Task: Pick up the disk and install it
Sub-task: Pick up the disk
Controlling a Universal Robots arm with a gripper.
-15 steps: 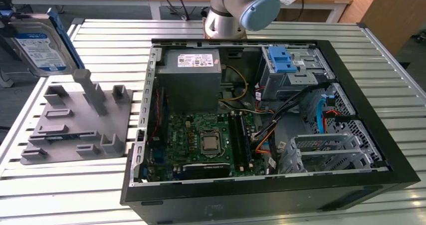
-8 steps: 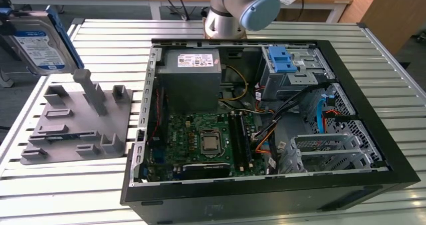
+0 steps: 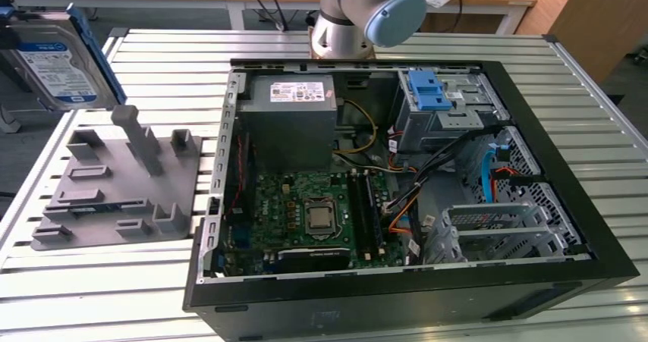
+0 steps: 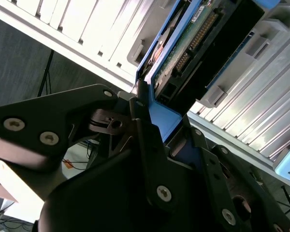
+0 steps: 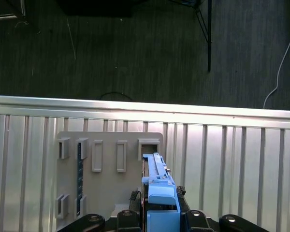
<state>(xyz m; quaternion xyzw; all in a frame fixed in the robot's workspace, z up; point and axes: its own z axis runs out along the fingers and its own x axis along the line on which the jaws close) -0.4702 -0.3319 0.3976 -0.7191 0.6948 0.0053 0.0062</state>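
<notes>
**Disk gripped, high left; case lies right**

At the exterior view's far left the disk (image 3: 59, 58) hangs with its long axis near upright, clear above the grey fixture (image 3: 106, 186). In the second wrist view the gripper (image 4: 166, 123) clamps its blue end. The arm (image 3: 365, 12) rises beyond the open computer case (image 3: 405, 300), whose drive cage (image 3: 445, 103) lies well to the exterior view's right.

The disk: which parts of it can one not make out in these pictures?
- Exterior view: the disk is cut off at the picture's left edge; its back is turned away.
- Second wrist view: the jaws cover its near end; the picture's edge cuts off the far end.
- First wrist view: it stands edge-on, so its label is hidden.
</notes>
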